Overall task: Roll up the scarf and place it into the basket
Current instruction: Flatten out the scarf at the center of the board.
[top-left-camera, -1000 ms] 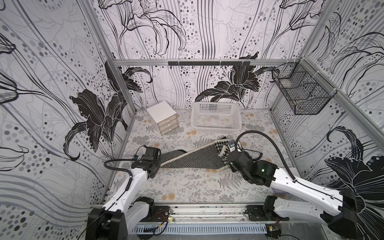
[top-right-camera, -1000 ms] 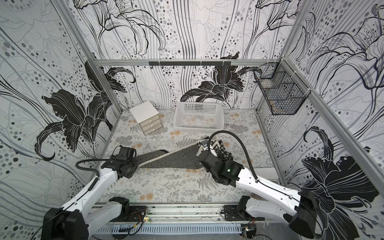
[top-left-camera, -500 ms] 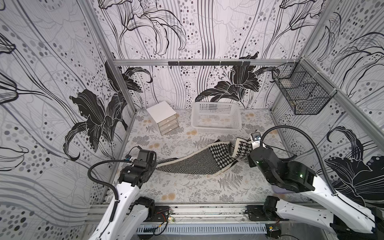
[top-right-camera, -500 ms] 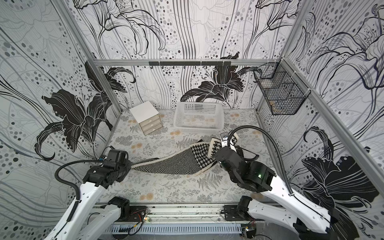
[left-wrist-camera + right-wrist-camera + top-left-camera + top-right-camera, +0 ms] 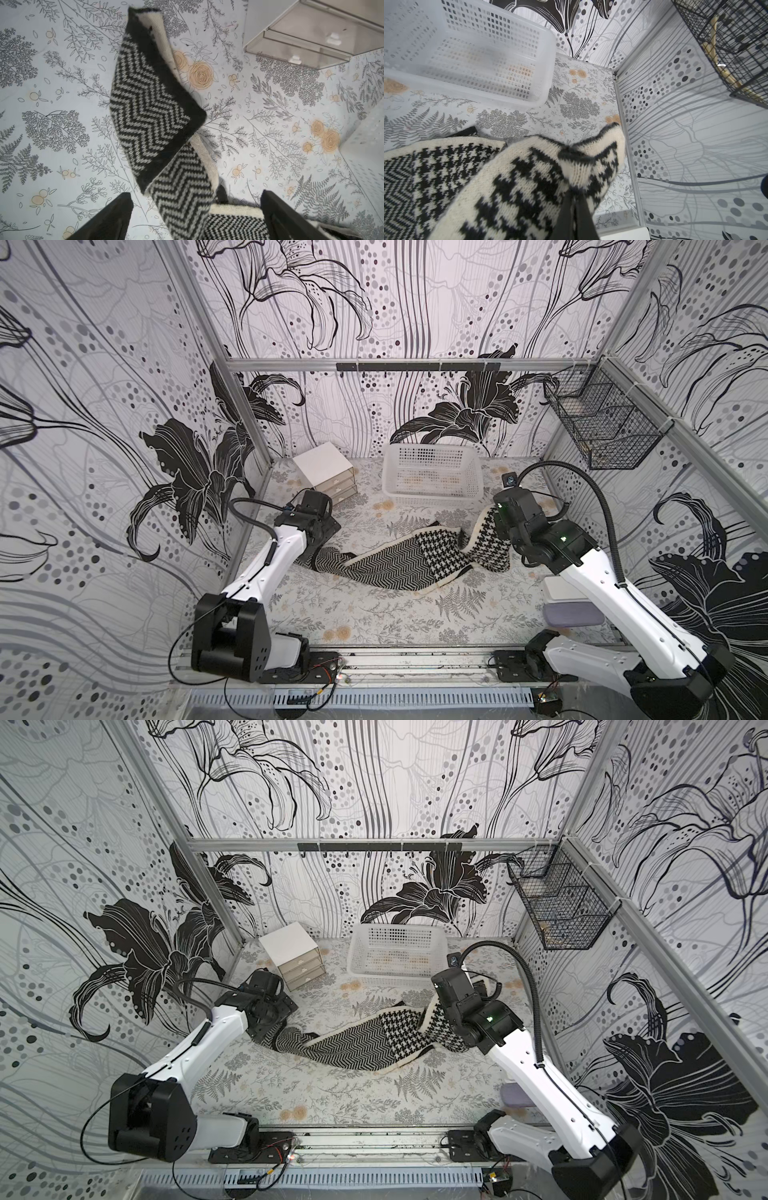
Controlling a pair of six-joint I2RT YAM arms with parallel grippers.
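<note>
The scarf lies slack across the middle of the floor in both top views, herringbone half on the left, houndstooth half on the right. My right gripper is shut on the houndstooth end and holds it lifted, to the right of and in front of the basket. The white perforated basket holds no scarf. My left gripper is open, its fingers wide apart over the crumpled herringbone end, which rests on the floor.
A small white drawer box stands just behind my left wrist. A black wire basket hangs on the right wall. A white and lilac block lies by the right wall under my right arm.
My left gripper has opened and let go of the herringbone end, which has dropped folded onto the floor. My right gripper has carried the houndstooth end right and back towards the basket.
</note>
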